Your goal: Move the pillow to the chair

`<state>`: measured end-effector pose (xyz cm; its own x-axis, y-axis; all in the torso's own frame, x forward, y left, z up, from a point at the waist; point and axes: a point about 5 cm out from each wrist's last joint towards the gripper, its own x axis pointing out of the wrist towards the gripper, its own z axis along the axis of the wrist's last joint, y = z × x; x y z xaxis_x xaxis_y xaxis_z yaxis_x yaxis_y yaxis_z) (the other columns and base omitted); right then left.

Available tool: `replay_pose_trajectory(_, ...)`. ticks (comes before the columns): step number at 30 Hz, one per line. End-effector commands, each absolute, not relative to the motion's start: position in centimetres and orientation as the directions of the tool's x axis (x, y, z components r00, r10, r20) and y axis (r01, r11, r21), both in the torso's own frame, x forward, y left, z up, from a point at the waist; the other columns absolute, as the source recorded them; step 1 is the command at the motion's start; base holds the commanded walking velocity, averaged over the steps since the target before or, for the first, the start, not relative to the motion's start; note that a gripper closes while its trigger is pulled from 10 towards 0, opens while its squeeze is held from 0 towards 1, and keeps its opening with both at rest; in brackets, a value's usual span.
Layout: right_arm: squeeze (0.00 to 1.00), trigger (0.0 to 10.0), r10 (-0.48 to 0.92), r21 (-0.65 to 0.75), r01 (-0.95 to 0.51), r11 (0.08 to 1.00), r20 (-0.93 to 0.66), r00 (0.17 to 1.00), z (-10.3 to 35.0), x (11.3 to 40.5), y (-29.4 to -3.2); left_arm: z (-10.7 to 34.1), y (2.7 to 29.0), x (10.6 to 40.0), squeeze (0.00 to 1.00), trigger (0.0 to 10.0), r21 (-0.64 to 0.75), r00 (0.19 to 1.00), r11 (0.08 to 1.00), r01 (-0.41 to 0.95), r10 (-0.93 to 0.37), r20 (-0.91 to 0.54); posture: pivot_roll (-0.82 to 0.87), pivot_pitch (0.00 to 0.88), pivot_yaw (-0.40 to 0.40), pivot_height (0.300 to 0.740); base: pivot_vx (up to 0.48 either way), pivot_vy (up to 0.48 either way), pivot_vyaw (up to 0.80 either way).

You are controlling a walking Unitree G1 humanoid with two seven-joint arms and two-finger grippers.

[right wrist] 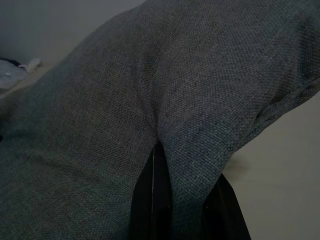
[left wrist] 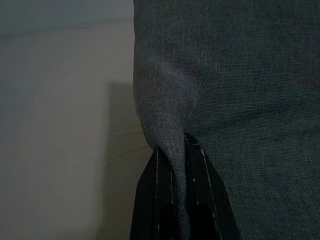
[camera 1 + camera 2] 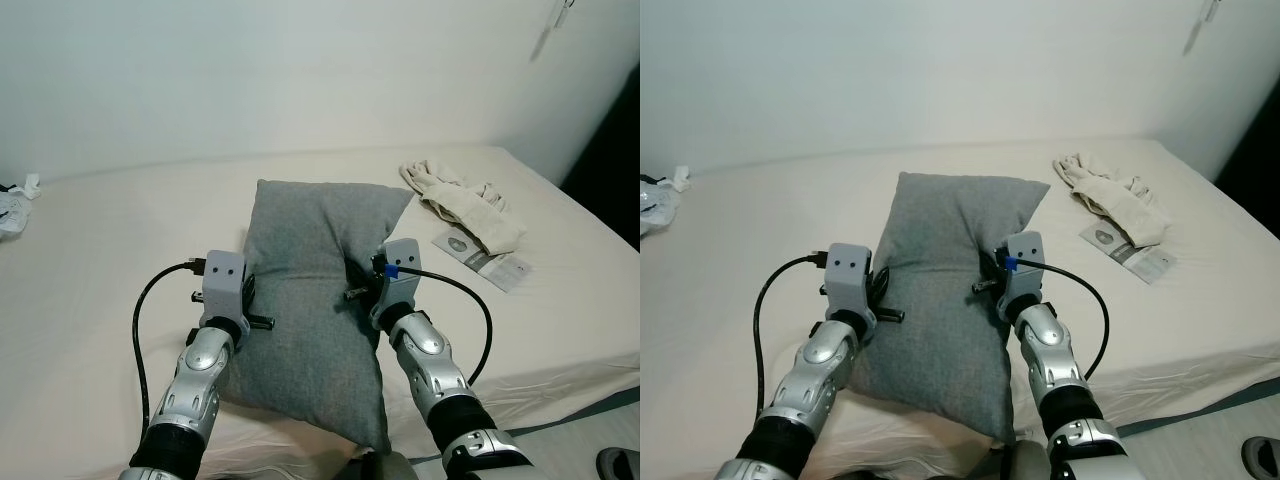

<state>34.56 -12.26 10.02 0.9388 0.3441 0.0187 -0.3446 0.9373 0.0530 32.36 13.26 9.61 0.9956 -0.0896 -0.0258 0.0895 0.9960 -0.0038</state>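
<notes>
Left eye view: grey pillow (image 3: 315, 290) is held up above the bed (image 3: 90, 260), long axis running away from the robot toward the wall.
Left gripper (image 2: 181, 150): at the pillow's left long edge, jaws pinching a fold of fabric.
Right gripper (image 1: 180, 155): at the right long edge, jaws pinching a fold too.
Key relation: the grips sit opposite each other across the short width, near mid-length; both arms equally near.
Judgement: carrying it away looks next; the near end may sag.
Chair: whereabouts unknown.
</notes>
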Motion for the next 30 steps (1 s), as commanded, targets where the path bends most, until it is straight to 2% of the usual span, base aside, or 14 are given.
replay_pose_trajectory(1,0.00,10.0,0.266,0.046,-0.271,0.962,0.091,0.960,11.16,34.76,-14.68,9.57,16.45,32.14,0.00,10.0,0.009,0.998,0.998,-0.066,0.066,-0.005,-0.03,0.022,-0.043,0.638,0.000,0.000,0.00)
replay_pose_trajectory(13,0.00,10.0,0.265,0.025,-0.267,0.963,0.081,0.961,11.00,34.73,-14.67,9.67,16.42,32.18,0.00,10.0,-0.004,0.997,0.997,-0.074,0.074,0.003,-0.03,0.022,-0.040,0.687,0.000,0.000,0.00)
replay_pose_trajectory(30,0.00,10.0,0.320,0.022,-0.322,0.947,0.058,0.946,10.73,34.75,-13.97,9.78,16.95,32.10,0.00,10.0,-0.037,0.993,0.992,-0.118,0.118,0.004,-0.02,0.015,-0.055,0.687,0.000,0.000,0.00)
